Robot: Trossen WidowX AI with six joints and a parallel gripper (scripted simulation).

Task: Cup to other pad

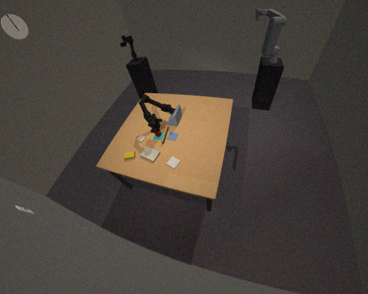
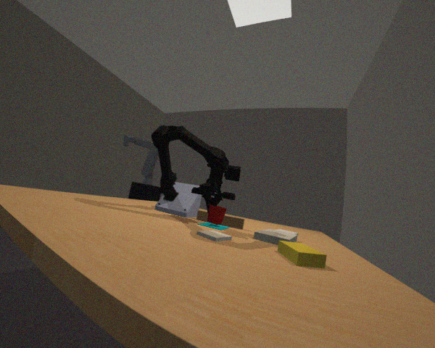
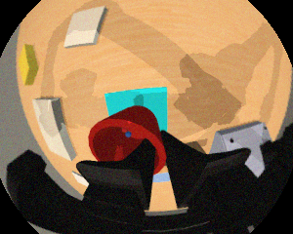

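The red cup [image 1: 158, 134] [image 2: 216, 215] [image 3: 148, 117] is low over the cyan pad [image 1: 161, 137] [image 2: 214, 226] [image 3: 158, 99] and leans slightly in the exterior view. Whether its base touches the pad cannot be told. My gripper [image 1: 156, 130] [image 2: 209, 210] [image 3: 157, 134] is shut on the cup's wall. A blue marble [image 3: 128, 135] shows inside the cup; any others are hidden. The blue pad [image 1: 172, 136] [image 3: 161, 177] lies across a brown bar from the cyan pad, with nothing on it.
The brown bar [image 1: 165, 136] [image 2: 235, 221] stands between the pads. A lilac wedge [image 1: 175, 117] [image 2: 188, 198] [image 3: 239, 138] stands behind. A small pale block [image 1: 141, 138] [image 2: 214, 235], a larger pale block [image 1: 151, 154] [image 2: 274, 236], a yellow block [image 1: 129, 155] [image 2: 301, 254] and a white square [image 1: 173, 162] lie around.
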